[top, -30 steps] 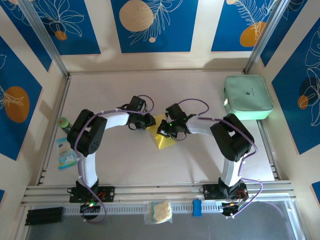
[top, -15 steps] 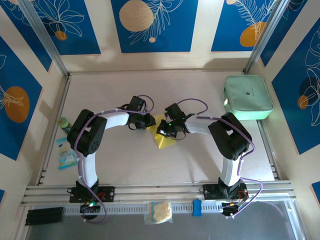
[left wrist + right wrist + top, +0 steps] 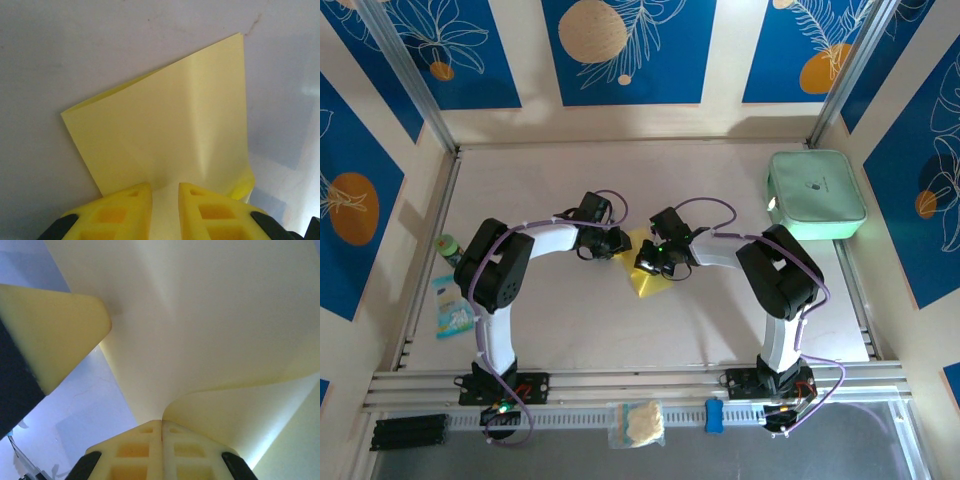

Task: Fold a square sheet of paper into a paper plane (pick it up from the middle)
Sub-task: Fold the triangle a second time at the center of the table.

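1. While the right gripper [image 3: 161, 422] pinches a curled edge of the square sheet of paper [image 3: 175, 130], which sits mid-table between the arms, the left gripper [image 3: 165, 187] stands slightly parted at the sheet's other edge.
2. Pulling from only one side could skew the crease or tear the sheet.

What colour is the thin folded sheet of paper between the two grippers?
Bright yellow; the folded sheet of paper shows best in the left wrist view.
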You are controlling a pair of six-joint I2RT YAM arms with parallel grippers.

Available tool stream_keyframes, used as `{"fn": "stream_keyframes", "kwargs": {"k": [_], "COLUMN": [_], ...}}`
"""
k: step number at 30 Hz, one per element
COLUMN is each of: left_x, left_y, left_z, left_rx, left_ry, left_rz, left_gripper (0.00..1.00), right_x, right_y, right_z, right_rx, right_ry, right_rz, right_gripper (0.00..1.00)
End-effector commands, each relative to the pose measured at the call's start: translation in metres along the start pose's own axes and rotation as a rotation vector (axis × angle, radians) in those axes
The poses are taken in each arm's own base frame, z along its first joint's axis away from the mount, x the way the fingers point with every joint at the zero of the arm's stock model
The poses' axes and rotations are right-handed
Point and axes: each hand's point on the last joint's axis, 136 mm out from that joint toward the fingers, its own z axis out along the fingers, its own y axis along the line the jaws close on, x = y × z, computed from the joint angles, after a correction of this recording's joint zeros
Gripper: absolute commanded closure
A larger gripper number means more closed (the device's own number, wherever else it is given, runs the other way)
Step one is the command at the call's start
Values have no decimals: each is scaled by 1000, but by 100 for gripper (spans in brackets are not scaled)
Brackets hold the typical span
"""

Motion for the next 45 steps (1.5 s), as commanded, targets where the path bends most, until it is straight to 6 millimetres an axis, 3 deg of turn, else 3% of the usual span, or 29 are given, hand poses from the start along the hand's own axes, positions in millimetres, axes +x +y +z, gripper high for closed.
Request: {"fn": "stream_keyframes", "kwargs": {"k": [1,21,45], "left_x": [9,10,7], "left_y": [19,21,14], "left_z": [5,6,-3], "left_rx": [-55,-58,-55], "left_ry": [39,45,27], "left_rz": [-16,-19,-11], "left_gripper": [77,77,76], "right_x": [2,0,3], "right_y": [2,5,-10], "right_z": [6,6,13], "right_rx": [-6,-24,30], "right_ry": [21,21,38], "right_rz": [12,6,65], "right_gripper": [100,100,100]}}
